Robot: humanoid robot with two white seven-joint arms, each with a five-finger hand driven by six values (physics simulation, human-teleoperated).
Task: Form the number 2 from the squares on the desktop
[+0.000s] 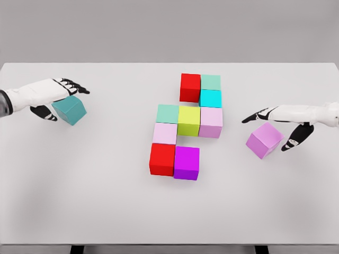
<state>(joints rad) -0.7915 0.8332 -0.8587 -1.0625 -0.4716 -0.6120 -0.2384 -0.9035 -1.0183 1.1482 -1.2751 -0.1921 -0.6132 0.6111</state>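
Observation:
Several cubes sit joined at the table's middle: red (190, 87), mint (211, 82) and cyan (210, 98) at the top. Below them come mint (168, 114), yellow-green (188, 120) and pink (211, 122). A pale pink cube (164, 133) follows, with red (162, 159) and magenta (186, 162) at the bottom. At the far left my left hand (68, 104) is open over a tilted teal cube (71, 110). On the right my right hand (266, 134) is open over a tilted purple cube (264, 141).
The white table (106, 201) spans the whole view, with its front edge near the picture's bottom. Both tilted cubes are well apart from the central group.

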